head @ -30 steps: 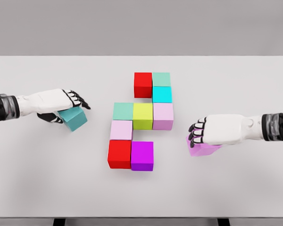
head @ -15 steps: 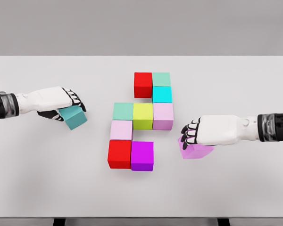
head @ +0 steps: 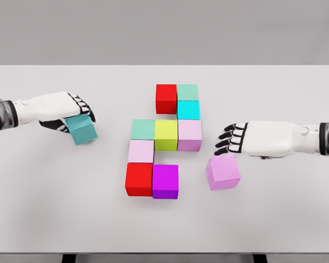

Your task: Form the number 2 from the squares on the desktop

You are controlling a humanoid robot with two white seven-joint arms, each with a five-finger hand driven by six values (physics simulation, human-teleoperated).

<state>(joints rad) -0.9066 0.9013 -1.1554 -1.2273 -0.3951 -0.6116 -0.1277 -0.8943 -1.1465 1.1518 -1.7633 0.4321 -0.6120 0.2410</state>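
Several coloured cubes form a stepped figure mid-table: red [head: 166, 98] and mint [head: 187, 92] on top, cyan [head: 188, 109] below, then green [head: 143, 129], yellow-green [head: 166, 135] and light pink [head: 189, 135], a pale pink one [head: 141, 151], and red [head: 139, 178] with magenta [head: 165, 181] at the bottom. A loose pink cube [head: 223, 172] lies tilted just right of the magenta one. My right hand [head: 227, 143] hovers just above and right of it, fingers spread, holding nothing. At the left, my left hand [head: 75, 119] is shut on a teal cube [head: 81, 131].
The white table [head: 274, 219] runs across the whole view, with its front edge near the bottom. A grey wall stands behind it. Bare surface lies on both sides of the cube figure and in front of it.
My right hand pushed the pink cube left toward the magenta one, let it go and drew back up and right. My left hand shifted slightly left and up with the teal cube.
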